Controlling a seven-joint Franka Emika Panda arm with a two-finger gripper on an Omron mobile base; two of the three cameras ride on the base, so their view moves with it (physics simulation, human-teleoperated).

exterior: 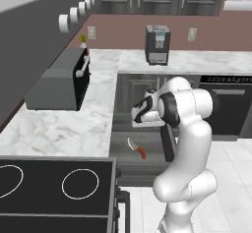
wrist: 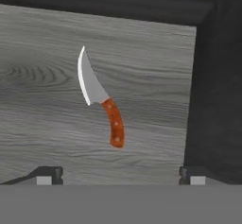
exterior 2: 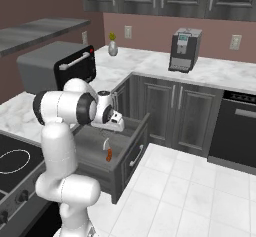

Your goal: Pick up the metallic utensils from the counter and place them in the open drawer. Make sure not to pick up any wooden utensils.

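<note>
My fingers (wrist: 45,175) stand wide apart, gripping nothing, above the knife (wrist: 100,100), whose curved silver blade and riveted orange handle lie flat on the drawer's (exterior 2: 131,153) grey wood-grain floor, while the base views add the marble counter (exterior: 64,129).

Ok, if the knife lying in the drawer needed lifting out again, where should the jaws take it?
Grip the knife by its orange handle, coming straight down from above. It lies flat on the drawer floor; the handle is thick and slightly curved, while the curved blade tapers thin. Close the jaws across the handle's width.
</note>
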